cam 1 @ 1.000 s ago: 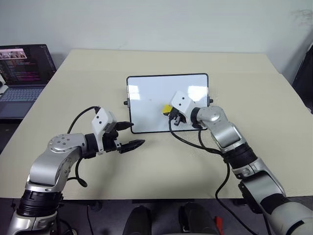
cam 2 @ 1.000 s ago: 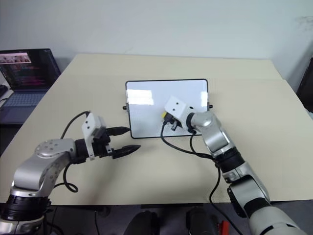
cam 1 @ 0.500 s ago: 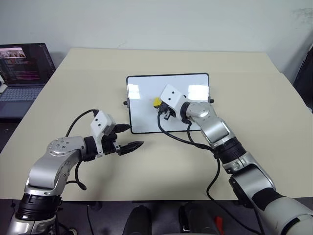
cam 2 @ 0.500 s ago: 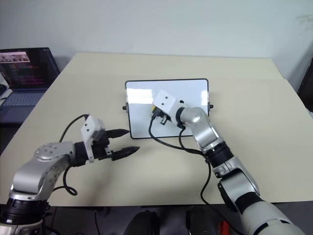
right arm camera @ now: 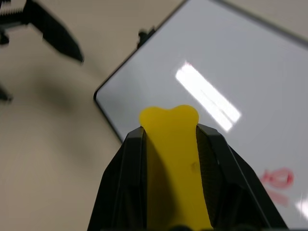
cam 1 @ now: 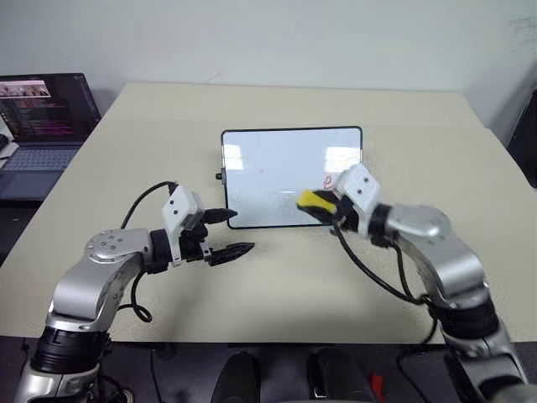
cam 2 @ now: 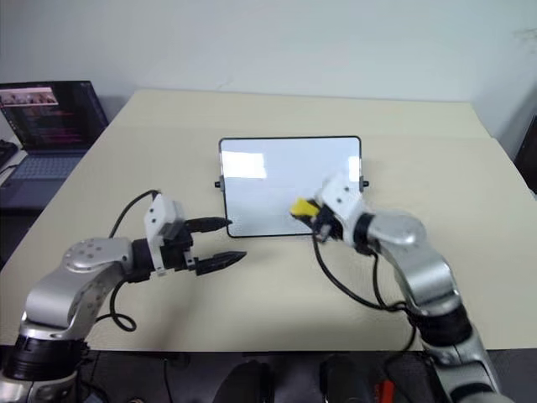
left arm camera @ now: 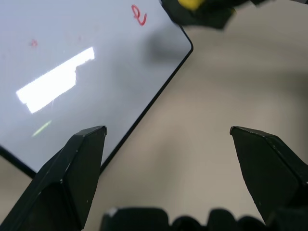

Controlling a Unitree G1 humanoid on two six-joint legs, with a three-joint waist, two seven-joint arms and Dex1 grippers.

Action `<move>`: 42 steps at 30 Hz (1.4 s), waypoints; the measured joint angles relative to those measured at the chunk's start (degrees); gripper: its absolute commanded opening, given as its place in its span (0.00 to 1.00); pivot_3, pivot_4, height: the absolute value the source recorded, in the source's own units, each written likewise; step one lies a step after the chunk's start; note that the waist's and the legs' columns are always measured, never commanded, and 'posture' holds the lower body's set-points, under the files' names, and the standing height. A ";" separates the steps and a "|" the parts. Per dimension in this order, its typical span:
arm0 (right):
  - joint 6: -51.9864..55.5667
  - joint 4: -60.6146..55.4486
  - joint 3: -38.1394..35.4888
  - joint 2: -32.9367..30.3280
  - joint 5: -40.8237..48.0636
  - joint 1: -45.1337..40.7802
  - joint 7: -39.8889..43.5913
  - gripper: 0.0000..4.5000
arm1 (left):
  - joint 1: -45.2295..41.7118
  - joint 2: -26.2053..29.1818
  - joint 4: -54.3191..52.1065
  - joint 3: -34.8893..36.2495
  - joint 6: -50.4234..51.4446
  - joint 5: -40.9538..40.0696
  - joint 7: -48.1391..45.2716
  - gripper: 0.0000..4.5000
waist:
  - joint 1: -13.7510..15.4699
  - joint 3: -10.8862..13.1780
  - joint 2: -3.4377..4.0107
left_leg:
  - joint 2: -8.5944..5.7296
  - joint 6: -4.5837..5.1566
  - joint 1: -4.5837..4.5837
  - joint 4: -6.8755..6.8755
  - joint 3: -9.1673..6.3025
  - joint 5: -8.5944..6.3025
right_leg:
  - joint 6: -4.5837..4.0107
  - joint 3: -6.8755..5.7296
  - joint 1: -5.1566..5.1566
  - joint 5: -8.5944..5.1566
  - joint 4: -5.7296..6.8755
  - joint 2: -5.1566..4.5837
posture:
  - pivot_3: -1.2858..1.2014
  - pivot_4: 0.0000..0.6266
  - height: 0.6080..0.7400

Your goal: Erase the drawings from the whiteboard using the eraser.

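The whiteboard (cam 1: 277,168) lies flat in the middle of the table. A red "e"-like drawing (cam 1: 329,181) remains near its near right part, also seen as the red loop (left arm camera: 139,14) and the red loop (right arm camera: 278,178). A faint red smudge (left arm camera: 32,43) sits farther left on the board. My right gripper (cam 1: 323,206) is shut on the yellow eraser (cam 1: 312,200), which hangs over the board's near edge just left of that drawing. Whether the eraser touches the board I cannot tell. My left gripper (cam 1: 243,232) stands open beside the board's near left corner, holding nothing.
An open laptop (cam 1: 42,117) stands at the far left, off the table's edge. Black cables trail from both wrists over the beige table (cam 1: 277,285). Bare tabletop lies in front of and to the right of the board.
My right gripper has pulled the eraser from the board's middle back toward its near right edge, uncovering the red "e". The left gripper has stayed where it was.
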 measured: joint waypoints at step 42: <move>-14.80 27.10 5.72 3.85 -10.90 -11.39 -13.22 0.24 | -15.16 -2.91 15.39 -8.85 -6.24 4.46 -12.02 1.00 | -0.31 -0.04 -0.06 | 0.09 0.02 0.15 0.10 0.14 0.01 | -0.01 0.25 0.07 0.02 0.08 0.50 | 0.52 0.24 1.00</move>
